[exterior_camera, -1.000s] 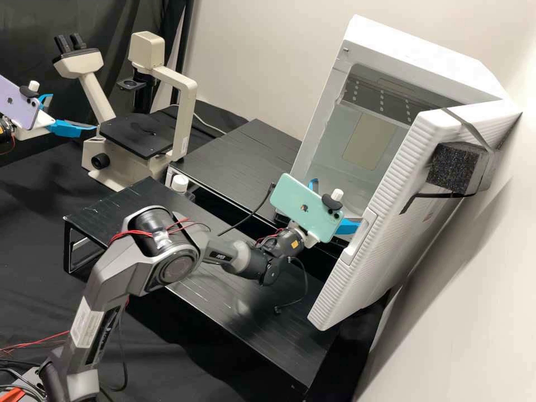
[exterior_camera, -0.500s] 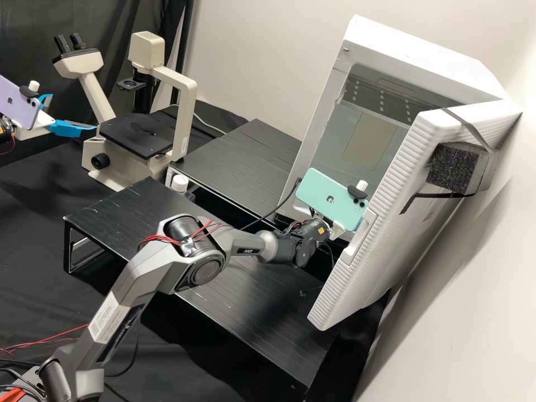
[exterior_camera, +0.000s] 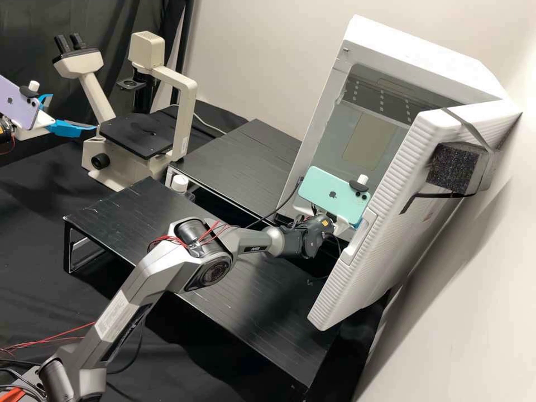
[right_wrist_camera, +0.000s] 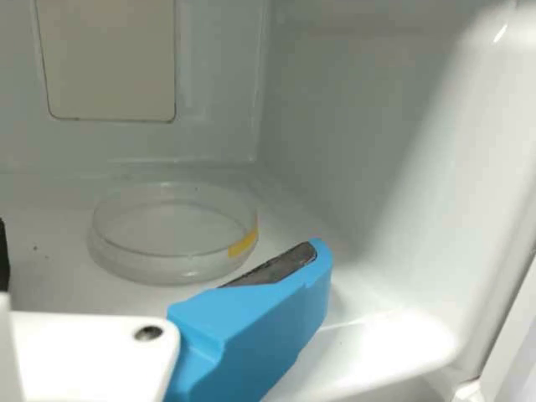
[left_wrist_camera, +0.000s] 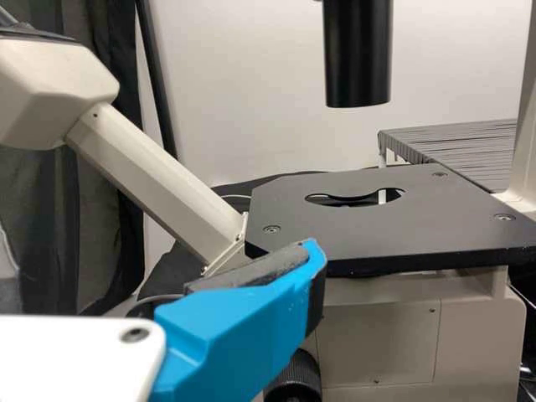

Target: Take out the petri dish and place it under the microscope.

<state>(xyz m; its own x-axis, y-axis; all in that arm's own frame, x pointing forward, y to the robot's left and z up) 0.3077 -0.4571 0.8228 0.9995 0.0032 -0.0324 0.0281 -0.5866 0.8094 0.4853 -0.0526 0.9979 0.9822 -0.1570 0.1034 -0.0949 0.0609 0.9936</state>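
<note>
I see my black-draped counter (exterior_camera: 33, 240) carrying the microscope (exterior_camera: 181, 114), a low black stand (exterior_camera: 240, 159) just right of the microscope, and a second black stand (exterior_camera: 125, 212) in front of the microscope.

The white cabinet (exterior_camera: 410, 46) gapes open, its door (exterior_camera: 410, 167) flanking the way in.

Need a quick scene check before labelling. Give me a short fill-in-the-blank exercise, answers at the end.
The petri dish lies ____ the white cabinet. The small patch on its side is coloured ____. The right gripper is ____, holding nothing. The microscope's stage is coloured ____.

Missing words: inside; yellow; open; black.
</note>
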